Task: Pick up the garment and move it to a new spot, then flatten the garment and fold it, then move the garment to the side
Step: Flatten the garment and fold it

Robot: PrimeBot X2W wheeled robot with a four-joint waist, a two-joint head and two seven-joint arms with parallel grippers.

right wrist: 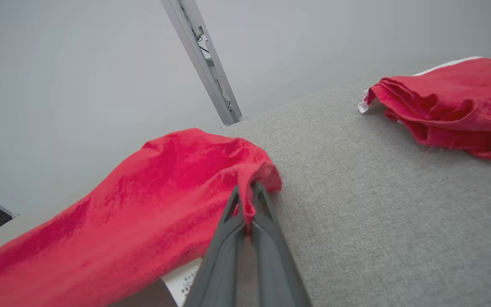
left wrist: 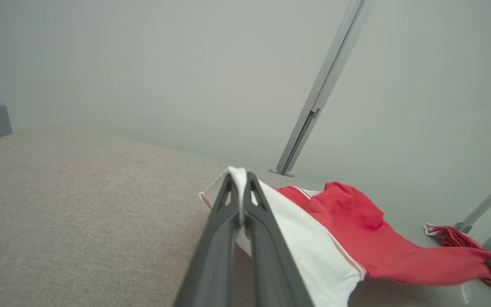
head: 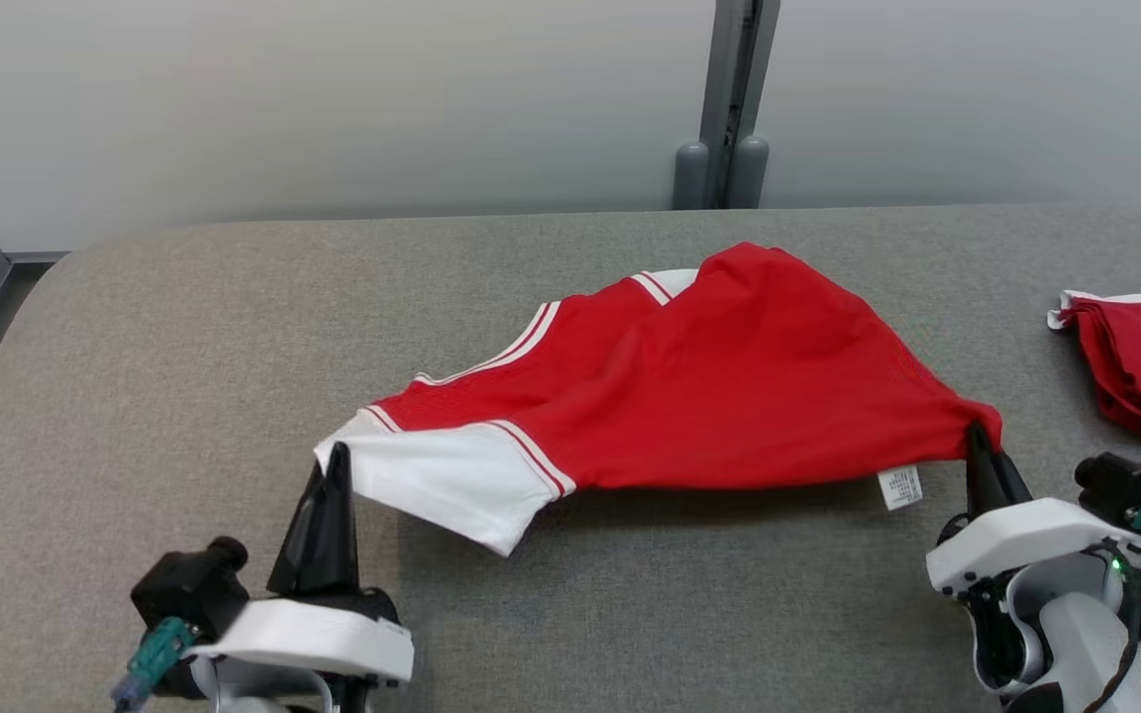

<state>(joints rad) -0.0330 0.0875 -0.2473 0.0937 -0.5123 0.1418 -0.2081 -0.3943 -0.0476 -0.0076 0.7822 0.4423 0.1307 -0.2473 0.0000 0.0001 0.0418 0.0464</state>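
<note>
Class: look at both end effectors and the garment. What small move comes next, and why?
Probably raise both end effectors together. The left end effector is shut on the white end of the garment, the right end effector on its red corner, and it sags between them onto the table, so a level lift would free it.

My view: a grey fabric-covered bench (head: 184, 347) with two pieces of clothing on it.
I see a red sports shirt with white striped sleeves (head: 709, 386) near the middle, its far part resting on the cloth and its near edge raised, with shadow beneath. A crumpled red garment with white trim (head: 1140, 371) lies well apart at the bench's right edge.
</note>
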